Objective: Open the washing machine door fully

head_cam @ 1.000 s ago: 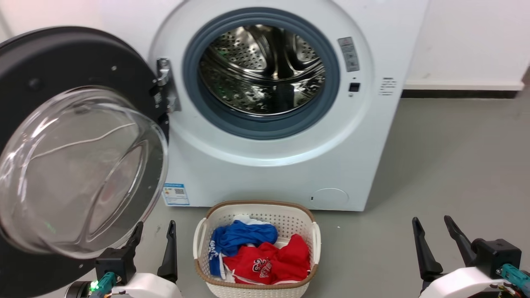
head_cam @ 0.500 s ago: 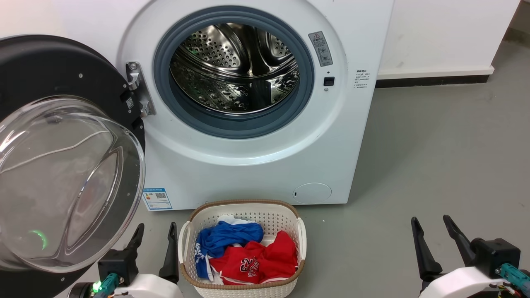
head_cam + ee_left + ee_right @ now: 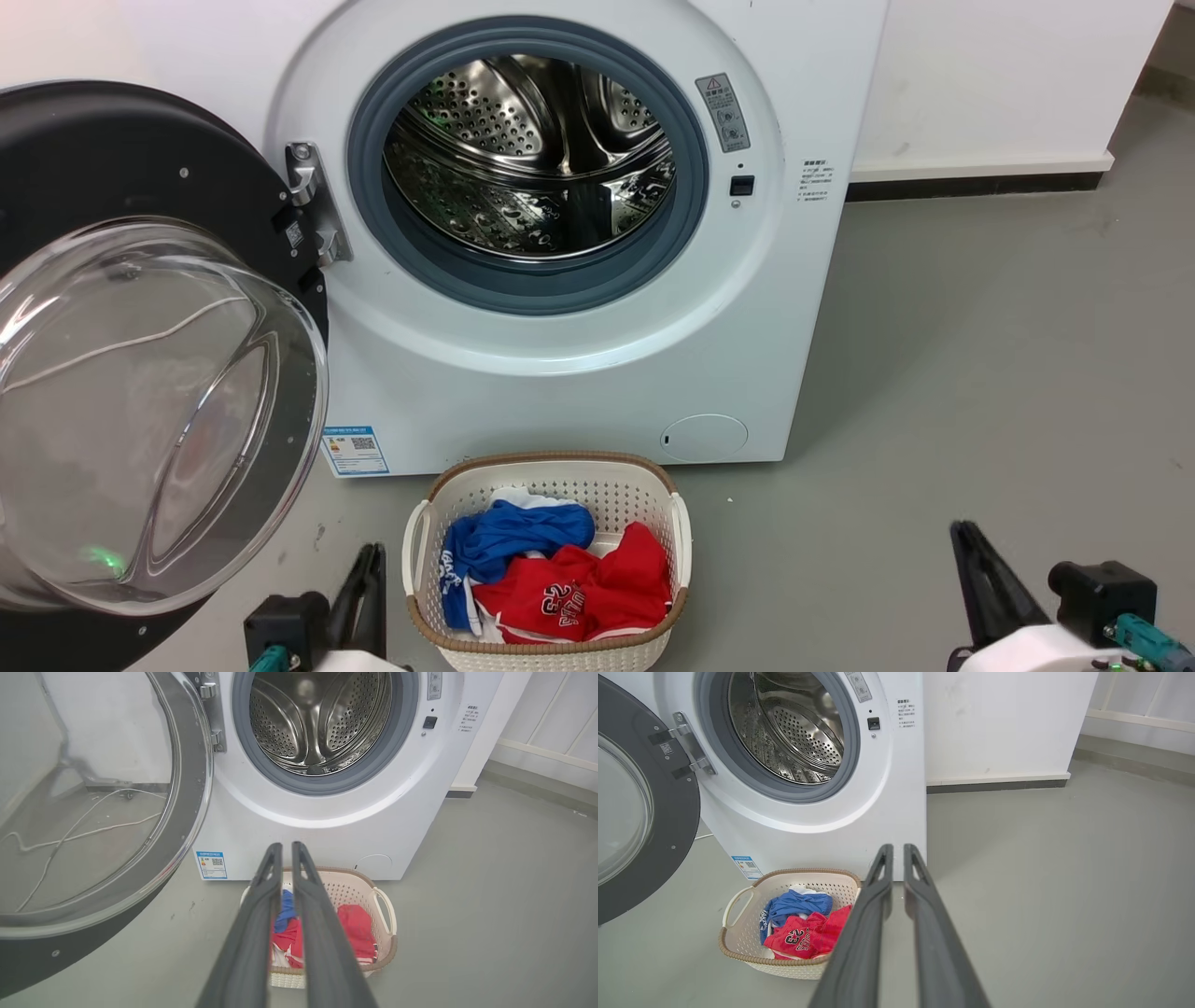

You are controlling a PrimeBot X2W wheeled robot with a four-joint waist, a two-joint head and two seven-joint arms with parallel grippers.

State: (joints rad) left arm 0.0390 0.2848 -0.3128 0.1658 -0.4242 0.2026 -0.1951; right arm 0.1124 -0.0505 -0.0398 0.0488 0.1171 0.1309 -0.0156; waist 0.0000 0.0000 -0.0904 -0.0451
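The washing machine door [image 3: 140, 401] stands wide open at the left of the washing machine [image 3: 579, 373]. Left hand [image 3: 286, 845] and right hand [image 3: 898, 847] both have fingers pressed almost together, holding nothing.

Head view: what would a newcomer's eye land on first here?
The big black-rimmed washing machine door with its bulging glass, swung wide open at the left. Next, the shiny steel drum gaping in the white washing machine, and the basket of red and blue clothes on the floor in front.
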